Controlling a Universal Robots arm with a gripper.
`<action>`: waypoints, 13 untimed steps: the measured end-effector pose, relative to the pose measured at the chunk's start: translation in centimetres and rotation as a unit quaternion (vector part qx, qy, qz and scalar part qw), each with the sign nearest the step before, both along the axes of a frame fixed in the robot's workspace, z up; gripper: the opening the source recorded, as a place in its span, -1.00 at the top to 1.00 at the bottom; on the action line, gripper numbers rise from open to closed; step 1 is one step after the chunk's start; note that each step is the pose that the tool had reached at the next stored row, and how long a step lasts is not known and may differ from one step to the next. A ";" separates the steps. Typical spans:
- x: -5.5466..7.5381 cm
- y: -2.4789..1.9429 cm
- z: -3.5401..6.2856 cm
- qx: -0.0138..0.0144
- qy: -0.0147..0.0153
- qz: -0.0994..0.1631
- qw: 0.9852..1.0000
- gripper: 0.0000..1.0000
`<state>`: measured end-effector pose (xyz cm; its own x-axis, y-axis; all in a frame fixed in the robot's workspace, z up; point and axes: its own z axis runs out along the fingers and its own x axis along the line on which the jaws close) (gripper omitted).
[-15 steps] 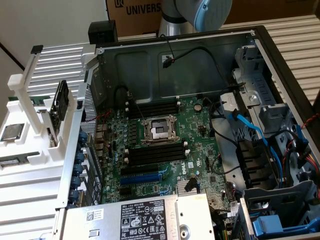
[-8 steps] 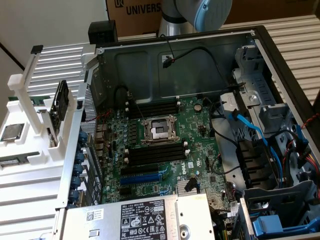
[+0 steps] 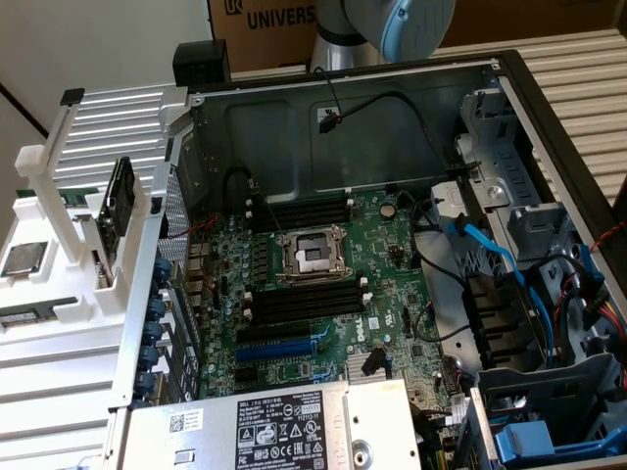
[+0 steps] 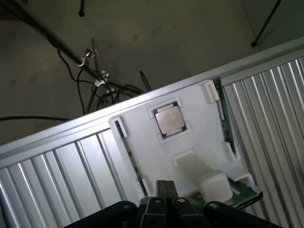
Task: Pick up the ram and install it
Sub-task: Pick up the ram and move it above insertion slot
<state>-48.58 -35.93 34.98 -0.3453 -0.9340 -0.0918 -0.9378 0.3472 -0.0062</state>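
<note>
White tray [image 4: 142,137] holds two ram sticks [image 4: 222,114] [image 4: 132,159], one processor [image 4: 168,118].

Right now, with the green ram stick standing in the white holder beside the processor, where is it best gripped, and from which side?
Probably mid-length on the exposed long edge of the ram, jaws pinching its two flat faces, coming straight down from above. It stands on edge in the white holder, whose tabs block both ends.

Closed jaws near a white holder [image 4: 199,118] with a processor chip [image 4: 168,118] and the ram [image 4: 222,114]
</note>
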 end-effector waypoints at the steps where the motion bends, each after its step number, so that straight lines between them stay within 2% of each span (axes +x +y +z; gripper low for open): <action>1: 0.0 0.00 0.00 0.000 0.000 0.009 1.000 0.80; 2: 0.0 0.00 0.00 0.000 0.000 0.026 1.000 0.80; 7: 0.0 0.00 0.00 0.000 0.000 0.061 0.998 0.80; 13: -0.3 0.00 -0.07 0.000 0.000 0.066 0.998 0.80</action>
